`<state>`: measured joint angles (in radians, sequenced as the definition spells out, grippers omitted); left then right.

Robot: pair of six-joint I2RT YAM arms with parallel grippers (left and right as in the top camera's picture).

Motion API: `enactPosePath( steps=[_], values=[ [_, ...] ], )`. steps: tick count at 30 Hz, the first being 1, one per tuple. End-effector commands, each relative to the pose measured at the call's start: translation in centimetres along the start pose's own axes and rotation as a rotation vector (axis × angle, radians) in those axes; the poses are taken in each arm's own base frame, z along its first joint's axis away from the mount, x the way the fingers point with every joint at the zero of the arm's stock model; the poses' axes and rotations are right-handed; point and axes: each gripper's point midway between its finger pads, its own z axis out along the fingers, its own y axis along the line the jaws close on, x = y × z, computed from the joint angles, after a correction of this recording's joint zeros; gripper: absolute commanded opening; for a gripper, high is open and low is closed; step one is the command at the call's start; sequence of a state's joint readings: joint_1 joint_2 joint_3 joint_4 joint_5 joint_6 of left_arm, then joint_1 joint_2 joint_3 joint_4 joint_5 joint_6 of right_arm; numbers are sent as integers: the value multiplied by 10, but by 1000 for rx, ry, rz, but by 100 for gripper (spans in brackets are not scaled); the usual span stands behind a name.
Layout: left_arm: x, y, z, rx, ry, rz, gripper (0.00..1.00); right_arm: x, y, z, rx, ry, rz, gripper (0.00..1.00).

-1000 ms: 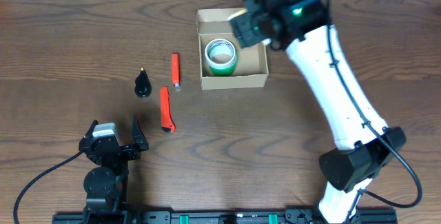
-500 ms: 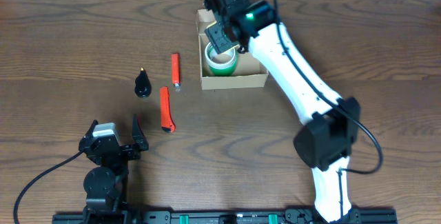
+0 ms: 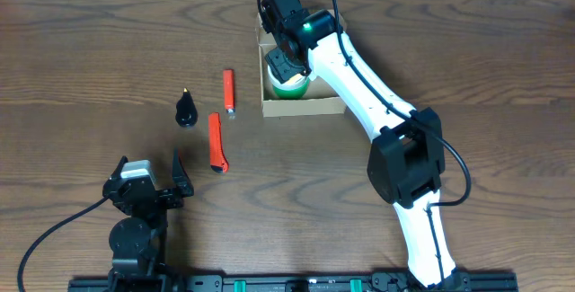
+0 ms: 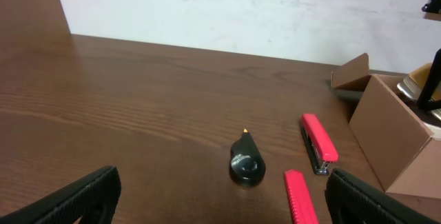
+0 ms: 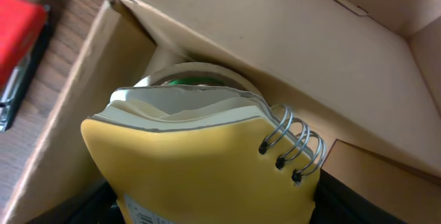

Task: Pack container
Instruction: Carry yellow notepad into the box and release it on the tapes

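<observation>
The brown cardboard box (image 3: 305, 105) stands open at the table's far middle; it shows at the right of the left wrist view (image 4: 396, 131) and fills the right wrist view (image 5: 227, 24). A green tape roll (image 3: 289, 85) lies inside it (image 5: 186, 79). My right gripper (image 3: 286, 54) is over the box, shut on a yellow spiral notebook (image 5: 200, 162) held above the roll. A black teardrop-shaped item with a yellow tip, a red stapler (image 3: 228, 92) (image 4: 318, 141) and a red cutter (image 3: 216, 142) (image 4: 298, 198) lie left of the box. My left gripper (image 3: 148, 184) (image 4: 220, 203) is open and empty near the front edge.
The box's flap lid (image 4: 350, 72) stands up at its far left side. A white wall (image 4: 241, 10) runs behind the table's far edge. Bare wood lies between my left gripper and the loose items.
My right arm swung left and lowered over the box with the notebook. The left arm and the loose items have not moved.
</observation>
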<state>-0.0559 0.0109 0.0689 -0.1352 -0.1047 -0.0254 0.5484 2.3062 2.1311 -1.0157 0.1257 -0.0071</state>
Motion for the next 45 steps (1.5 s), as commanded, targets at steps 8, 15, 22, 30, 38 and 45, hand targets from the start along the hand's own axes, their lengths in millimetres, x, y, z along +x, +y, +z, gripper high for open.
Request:
enactPosePath(
  steps=[8, 15, 22, 30, 38, 45],
  values=[
    [16, 3, 1, -13, 46, 8, 96, 6, 15, 1, -56, 32, 9, 34],
    [16, 3, 1, -13, 46, 8, 96, 8, 22, 0, -59, 37, -5, 49],
    [16, 3, 1, -13, 46, 8, 95, 4, 19, -5, -40, 25, -42, 83],
    [16, 3, 1, -13, 46, 8, 95, -28, 13, -43, -10, -72, -43, 90],
    [16, 3, 1, -13, 46, 8, 95, -38, 10, -62, -7, -104, -37, 89],
    [16, 3, 1, -13, 46, 8, 96, -38, 20, -84, -7, -118, -56, 73]
  ],
)
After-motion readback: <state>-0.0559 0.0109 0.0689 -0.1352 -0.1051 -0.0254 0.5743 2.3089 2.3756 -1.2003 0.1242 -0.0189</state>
